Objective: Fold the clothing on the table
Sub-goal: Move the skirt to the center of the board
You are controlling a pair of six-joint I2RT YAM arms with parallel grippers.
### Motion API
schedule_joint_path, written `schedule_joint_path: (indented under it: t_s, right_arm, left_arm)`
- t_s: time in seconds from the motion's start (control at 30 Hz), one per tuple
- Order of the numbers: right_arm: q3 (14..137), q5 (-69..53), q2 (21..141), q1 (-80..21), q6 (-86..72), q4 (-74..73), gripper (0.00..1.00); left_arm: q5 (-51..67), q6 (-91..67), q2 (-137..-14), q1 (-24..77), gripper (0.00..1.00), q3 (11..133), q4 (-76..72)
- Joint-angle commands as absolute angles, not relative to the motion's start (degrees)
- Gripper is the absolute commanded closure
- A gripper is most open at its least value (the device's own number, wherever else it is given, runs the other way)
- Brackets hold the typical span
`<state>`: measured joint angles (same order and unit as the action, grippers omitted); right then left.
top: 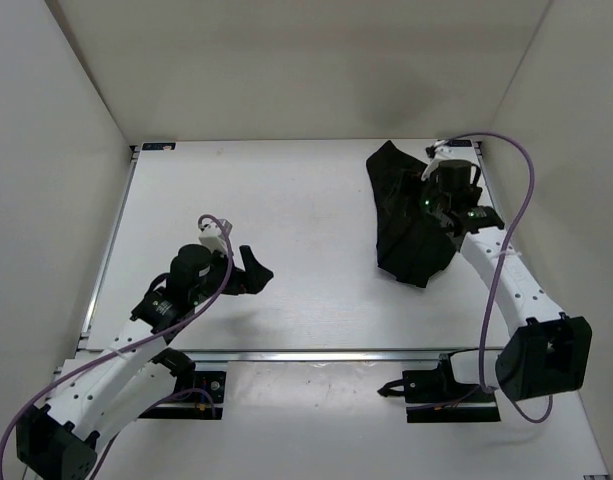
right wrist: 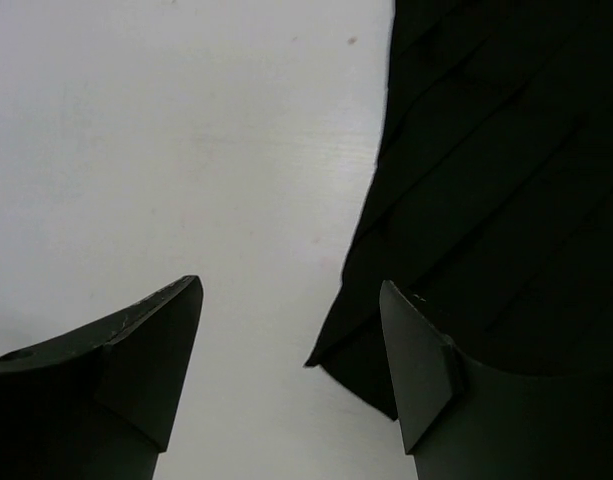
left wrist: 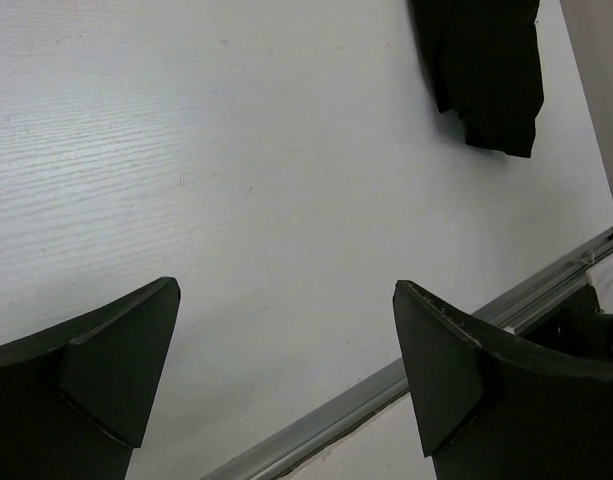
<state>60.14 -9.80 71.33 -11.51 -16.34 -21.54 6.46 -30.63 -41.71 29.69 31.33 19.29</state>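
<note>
Nearest the bases, the left gripper (top: 254, 272) hangs over the bare left half of the table (top: 306, 190), its jaws spread wide with nothing between them. Farther back on the right, the right gripper (right wrist: 291, 290) is spread too, poised over an edge of the clothing (top: 401, 230), gripping none of it. The black garment lies bunched near the table's far right corner
</note>
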Motion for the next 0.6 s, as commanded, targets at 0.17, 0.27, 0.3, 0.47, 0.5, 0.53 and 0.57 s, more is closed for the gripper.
schedule_joint_path:
  t_s: [0.17, 0.27, 0.3, 0.47, 0.5, 0.53, 0.57]
  right_arm:
    - [66.71, -10.89, 79.09, 7.09, -17.13, -19.7, 0.3]
    - [68.54, -10.29, 83.74, 10.63, -16.88, -19.25, 0.3]
    - [69.51, -10.2, 84.89, 10.98, -16.09, -19.68, 0.29]
    - [77.51, -9.41, 96.75, 13.27, -15.91, -23.55, 0.27]
    - [79.26, -8.27, 97.38, 13.45, -16.52, -24.16, 0.27]
    - [79.8, -7.13, 99.04, 13.88, -16.7, -24.43, 0.26]
    - [81.46, -6.08, 100.97, 14.15, -17.13, -24.52, 0.26]
  left_arm:
    - [8.96, -32.34, -40.25, 28.83, 0.02, 25.06, 11.88]
    - [10.54, -31.21, -40.69, 29.09, 0.02, 22.86, 10.55]
    - [10.98, -30.85, -41.13, 29.18, 0.02, 22.16, 10.72]
    - [8.53, -35.49, -43.15, 30.06, 0.02, 20.66, 12.92]
    - [7.48, -37.16, -43.15, 30.23, 0.01, 20.57, 13.7]
    - [5.3, -39.87, -43.15, 30.06, 0.01, 20.74, 15.02]
    - [4.4, -40.34, -43.24, 29.88, 0.02, 20.92, 15.2]
